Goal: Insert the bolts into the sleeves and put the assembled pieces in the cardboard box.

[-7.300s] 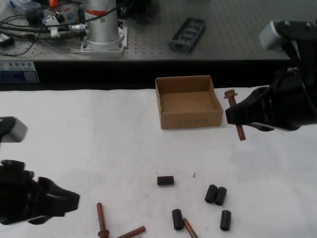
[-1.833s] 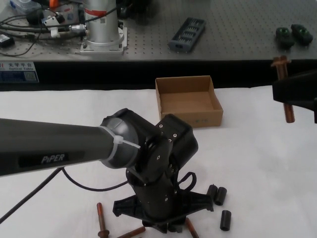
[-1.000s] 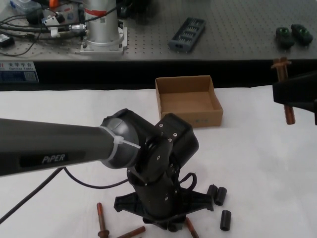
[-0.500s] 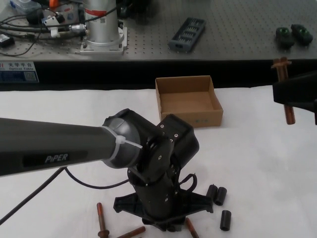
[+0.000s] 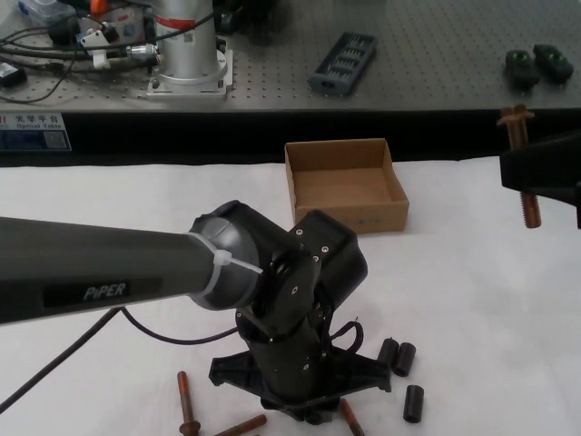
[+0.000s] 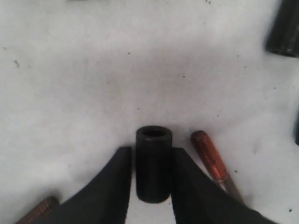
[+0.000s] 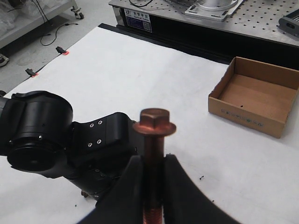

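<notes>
My left gripper (image 6: pixel 152 150) is open around a black sleeve (image 6: pixel 153 163), a finger on each of its sides just above the white sheet. The left arm (image 5: pixel 290 309) stretches across the front middle of the bench and hides that sleeve in the high view. A copper bolt (image 7: pixel 153 140) stands head up in my right gripper (image 7: pixel 153 161), which is shut on its shank. This bolt (image 5: pixel 529 207) and gripper (image 5: pixel 545 168) hang at the far right, level with the open cardboard box (image 5: pixel 352 221), also visible from the right wrist (image 7: pixel 243 116).
Loose sleeves (image 5: pixel 397 356) (image 5: pixel 413 402) lie right of the left wrist, another (image 6: pixel 285 28) farther off. Loose bolts lie at the front (image 5: pixel 185 402) (image 5: pixel 241 425), one (image 6: pixel 210 158) right beside the sleeve between my left fingers. Behind the sheet, the perforated bench carries a metal post (image 5: pixel 186 45) and a ridged block (image 5: pixel 343 62).
Since 7.3 s ago the left arm swung from the front left over the sleeves, and the right gripper carried its bolt up and right. Over the last second the left wrist barely shifted.
</notes>
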Controlling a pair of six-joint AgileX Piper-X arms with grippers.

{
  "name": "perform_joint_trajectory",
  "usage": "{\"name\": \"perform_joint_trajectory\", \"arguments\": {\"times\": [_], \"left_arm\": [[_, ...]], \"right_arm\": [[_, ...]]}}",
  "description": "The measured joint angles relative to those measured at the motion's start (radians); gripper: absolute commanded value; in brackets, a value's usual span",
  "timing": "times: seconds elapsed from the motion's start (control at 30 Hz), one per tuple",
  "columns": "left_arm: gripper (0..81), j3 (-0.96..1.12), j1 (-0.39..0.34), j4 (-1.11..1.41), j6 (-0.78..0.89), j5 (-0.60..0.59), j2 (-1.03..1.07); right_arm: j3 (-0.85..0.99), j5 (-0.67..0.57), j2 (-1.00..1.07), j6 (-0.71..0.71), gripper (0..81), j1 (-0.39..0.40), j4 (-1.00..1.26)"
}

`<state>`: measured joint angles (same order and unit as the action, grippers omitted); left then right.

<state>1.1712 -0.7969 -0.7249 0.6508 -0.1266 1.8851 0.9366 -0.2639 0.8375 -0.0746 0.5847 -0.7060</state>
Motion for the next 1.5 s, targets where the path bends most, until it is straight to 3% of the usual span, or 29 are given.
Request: {"name": "perform_joint_trajectory", "arguments": {"times": [0.83, 1.1, 1.5], "left_arm": [[22.1, 0.001, 0.0, -0.006, -0.148, 0.004, 0.0], [3.0, 0.001, 0.0, -0.007, -0.153, 0.014, 0.002], [2.7, 0.001, 0.0, 0.07, -0.208, 0.012, -0.005]], "right_arm": [[0.0, 0.0, 0.0, 0.0, 5.9, 0.0, 0.0], [0.0, 0.0, 0.0, 0.0, 5.9, 0.0, 0.0], [0.0, 0.0, 0.0, 0.011, 5.9, 0.0, 0.0]]}}
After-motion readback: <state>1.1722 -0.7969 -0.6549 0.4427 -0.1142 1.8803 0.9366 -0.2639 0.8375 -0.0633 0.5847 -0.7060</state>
